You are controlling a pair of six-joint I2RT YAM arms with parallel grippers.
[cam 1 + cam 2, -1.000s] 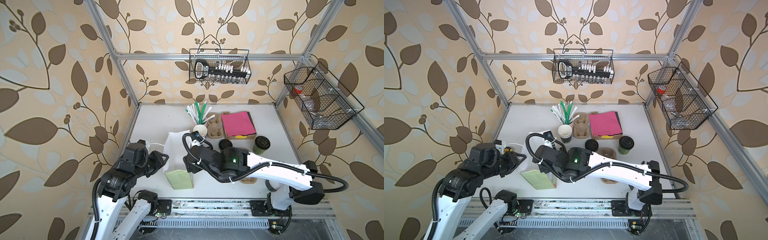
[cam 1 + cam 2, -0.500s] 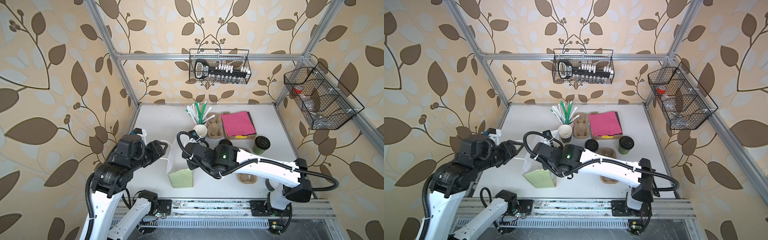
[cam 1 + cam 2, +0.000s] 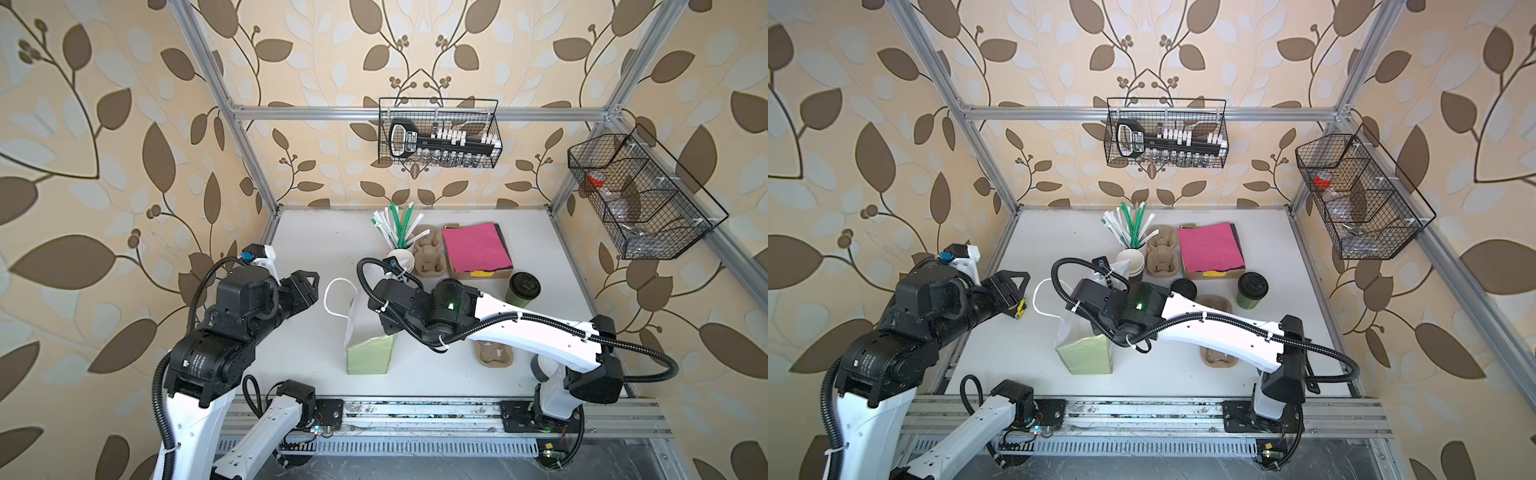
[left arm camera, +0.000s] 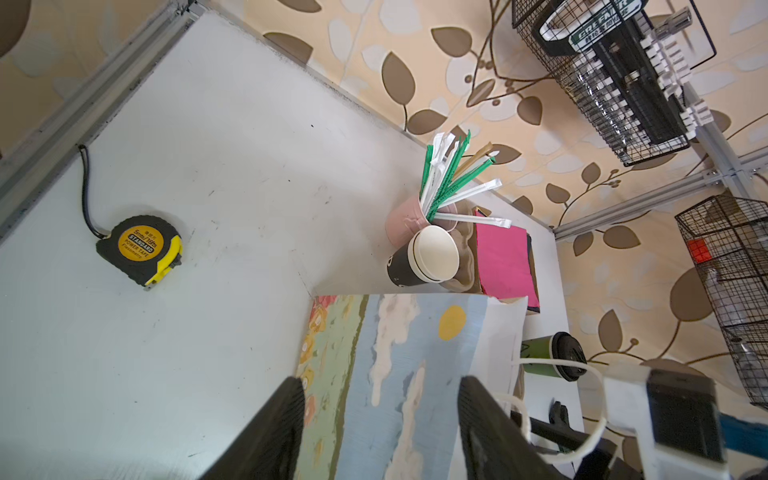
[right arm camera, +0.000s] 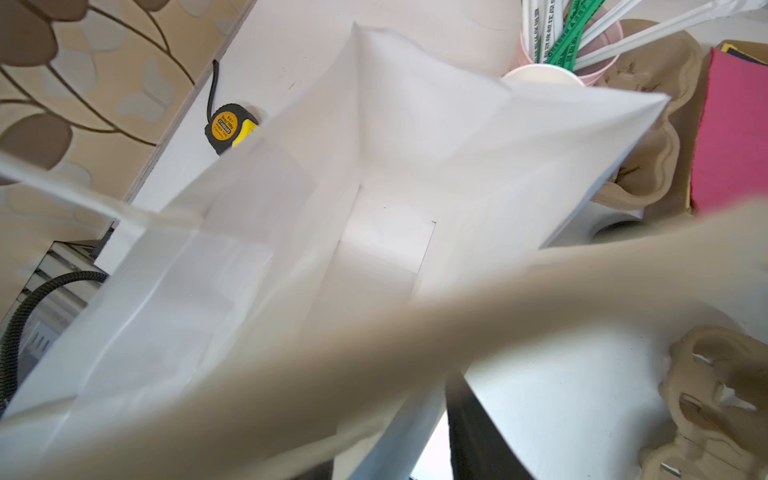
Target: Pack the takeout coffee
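Observation:
The takeout coffee [image 3: 523, 289] [image 3: 1252, 291] [image 4: 552, 357], a green cup with a black lid, stands on the table at the right, apart from both grippers. A paper bag [image 3: 370, 353] [image 3: 1086, 355] [image 4: 415, 353] [image 5: 374, 166] with white handles stands upright mid-table, its mouth open. My left gripper [image 3: 313, 286] [image 4: 380, 382] is open just left of the bag, holding nothing. My right gripper [image 5: 395, 415] hangs over the bag's right rim. Its fingers stand apart with the bag's wall between them. A blurred beige band close to that camera hides one finger.
A tape measure [image 4: 139, 249] [image 3: 1019, 307] lies near the left wall. At the back stand lidless cups [image 3: 401, 259], a straw cup [image 3: 395, 228], stacked pulp carriers [image 3: 430, 253] and a box with pink paper [image 3: 476, 251]. A loose carrier [image 3: 492, 353] lies under the right arm.
My left gripper has opened and drawn back from the bag. My right gripper has narrowed and shifted back along the bag's rim. The bag now stands more upright.

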